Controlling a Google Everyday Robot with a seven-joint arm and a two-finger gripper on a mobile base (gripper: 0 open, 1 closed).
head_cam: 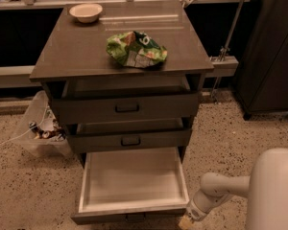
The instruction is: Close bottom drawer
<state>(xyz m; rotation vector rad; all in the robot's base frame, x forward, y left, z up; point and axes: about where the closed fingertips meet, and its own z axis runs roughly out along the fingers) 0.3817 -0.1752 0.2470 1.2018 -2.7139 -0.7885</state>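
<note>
Big grey-brown cabinet (86,56) fills the shot, and its bottom drawer (134,176) sits pulled wide open at the very bottom, pale inside, nothing in it. My arm (221,188) reaches in low from the right, with the gripper (185,221) just off the drawer's front right corner. I can't tell how open it is, and it doesn't seem to hold anything. I'd plant it mid-panel by the handle (133,218) and push straight back, since shoving the corner could jam it

We've open floor (223,145) R of the pulled-out bottom drawer (134,178); end effector (185,221) sits at its front-R corner; bin (36,131) crowds L.
</note>
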